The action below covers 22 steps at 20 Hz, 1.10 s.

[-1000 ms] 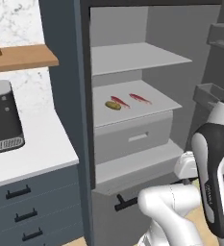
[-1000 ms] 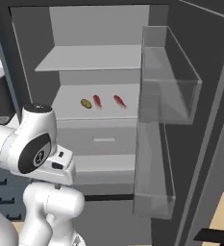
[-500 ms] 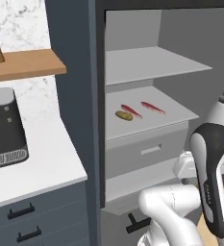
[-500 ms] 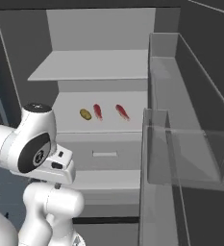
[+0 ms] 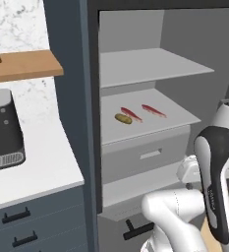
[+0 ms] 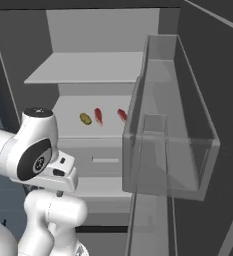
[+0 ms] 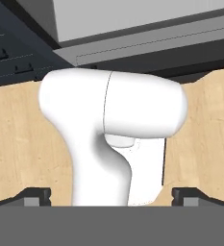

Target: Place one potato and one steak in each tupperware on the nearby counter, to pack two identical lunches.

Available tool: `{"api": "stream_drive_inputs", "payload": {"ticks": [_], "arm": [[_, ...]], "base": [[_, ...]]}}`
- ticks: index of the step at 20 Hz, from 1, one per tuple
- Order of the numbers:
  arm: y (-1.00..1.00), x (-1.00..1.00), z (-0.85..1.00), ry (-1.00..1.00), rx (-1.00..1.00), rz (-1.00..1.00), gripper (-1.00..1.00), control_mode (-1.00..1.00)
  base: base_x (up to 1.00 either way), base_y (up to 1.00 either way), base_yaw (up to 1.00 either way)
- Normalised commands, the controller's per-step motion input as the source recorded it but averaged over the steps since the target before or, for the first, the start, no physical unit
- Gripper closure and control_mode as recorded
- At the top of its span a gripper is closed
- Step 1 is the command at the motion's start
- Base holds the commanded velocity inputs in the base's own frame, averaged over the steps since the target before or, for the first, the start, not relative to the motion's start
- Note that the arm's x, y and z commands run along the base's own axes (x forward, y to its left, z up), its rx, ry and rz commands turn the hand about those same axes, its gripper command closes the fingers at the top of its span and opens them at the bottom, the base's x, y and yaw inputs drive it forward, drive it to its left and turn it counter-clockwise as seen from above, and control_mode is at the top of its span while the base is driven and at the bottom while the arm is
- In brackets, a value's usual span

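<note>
- Left base view: the tall dark grey fridge cabinet (image 5: 71,98) stands open, just right of the long white counter (image 5: 32,167).
- On its pale grey middle shelf (image 5: 150,123) lie one oval yellow-brown potato (image 5: 123,118) and two thin red steaks (image 5: 131,114), near each other.
- The two-finger gripper (image 7: 111,196) is folded low, fingers spread wide and empty; it should rise and reach level, approaching the potato from the front.

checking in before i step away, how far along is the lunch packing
Nothing looks packed. One small oval yellow-brown potato and two thin red steak strips lie on the open grey fridge's middle shelf. In hand: nothing; the pincer is open and empty. All picking and placing remains.
</note>
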Motion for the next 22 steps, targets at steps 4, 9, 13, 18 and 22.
{"api": "stream_drive_inputs", "payload": {"ticks": [4,9,13,18,22], "arm": [[0.0,0.0,0.0,0.0,0.0,0.0,-1.0,1.0],[0.0,-0.02,0.07,-0.03,0.0,0.0,-1.0,-1.0],[0.0,-0.04,0.69,-0.35,-0.1,0.0,-1.0,-1.0],[0.0,0.39,0.73,-0.45,-0.15,0.0,-1.0,-1.0],[-0.13,1.0,0.32,-0.24,-0.09,0.0,-1.0,-1.0]], "base": [[0.0,-0.03,0.0],[0.0,0.0,0.0],[0.0,0.0,0.0],[0.0,0.0,0.0],[0.0,0.0,0.0]]}}
